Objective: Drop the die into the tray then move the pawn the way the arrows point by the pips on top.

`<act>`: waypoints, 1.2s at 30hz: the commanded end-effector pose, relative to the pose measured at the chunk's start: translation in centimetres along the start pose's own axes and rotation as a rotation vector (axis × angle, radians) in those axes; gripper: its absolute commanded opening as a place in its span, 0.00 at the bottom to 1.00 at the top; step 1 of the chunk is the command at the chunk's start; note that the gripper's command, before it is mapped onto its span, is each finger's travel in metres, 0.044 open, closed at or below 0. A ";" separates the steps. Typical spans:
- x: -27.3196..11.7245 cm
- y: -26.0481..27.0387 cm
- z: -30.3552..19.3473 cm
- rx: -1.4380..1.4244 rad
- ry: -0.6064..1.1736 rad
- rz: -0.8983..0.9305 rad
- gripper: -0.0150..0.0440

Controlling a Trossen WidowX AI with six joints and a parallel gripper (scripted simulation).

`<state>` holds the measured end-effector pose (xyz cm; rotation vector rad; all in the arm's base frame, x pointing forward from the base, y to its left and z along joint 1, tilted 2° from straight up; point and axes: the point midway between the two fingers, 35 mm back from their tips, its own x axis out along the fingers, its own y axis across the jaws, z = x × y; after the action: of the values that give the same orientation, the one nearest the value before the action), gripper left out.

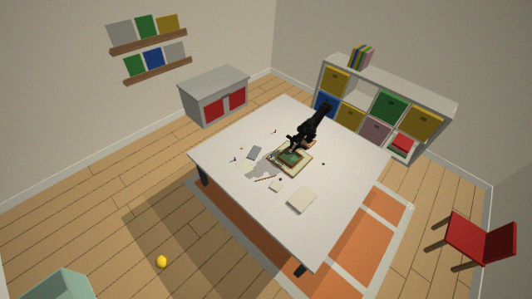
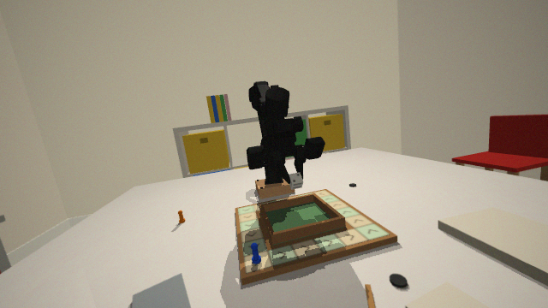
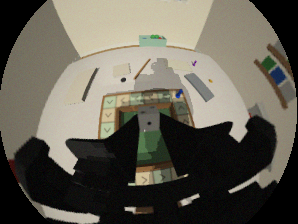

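The grey-white die is between the fingertips of my gripper, which is shut on it. The gripper holds it in the air above the dice tray, toward the arm's base side. The dice tray has brown walls and a green floor, and stands in the middle of the board with its ring of arrowed squares. The blue pawn stands upright on the board's near left corner square in the exterior view. The die's top face cannot be read clearly.
An orange pawn stands on the table left of the board. A black disc, a pencil, a grey block, a small cream pad and a large cream book lie around the board. Another black disc lies behind it.
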<state>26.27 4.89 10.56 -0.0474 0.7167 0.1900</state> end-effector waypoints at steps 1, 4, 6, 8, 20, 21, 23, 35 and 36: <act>-1.8 -0.1 -0.3 0.001 -0.008 0.003 0.25; -1.9 -0.1 -0.4 0.001 -0.008 0.003 0.25; -1.9 -0.1 -0.4 0.001 -0.008 0.003 0.25; -1.9 -0.1 -0.4 0.001 -0.008 0.003 0.25; -1.8 -0.1 -0.3 0.007 -0.008 -0.001 0.34; -1.8 -0.1 -0.3 0.007 -0.008 -0.001 0.39; -1.8 -0.1 -0.3 0.007 -0.008 -0.001 0.48; -4.5 -0.1 2.7 0.001 -0.008 0.002 1.00; -4.5 -0.1 2.7 0.001 -0.008 0.002 1.00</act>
<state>24.79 4.34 14.95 -0.0398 0.7072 0.1857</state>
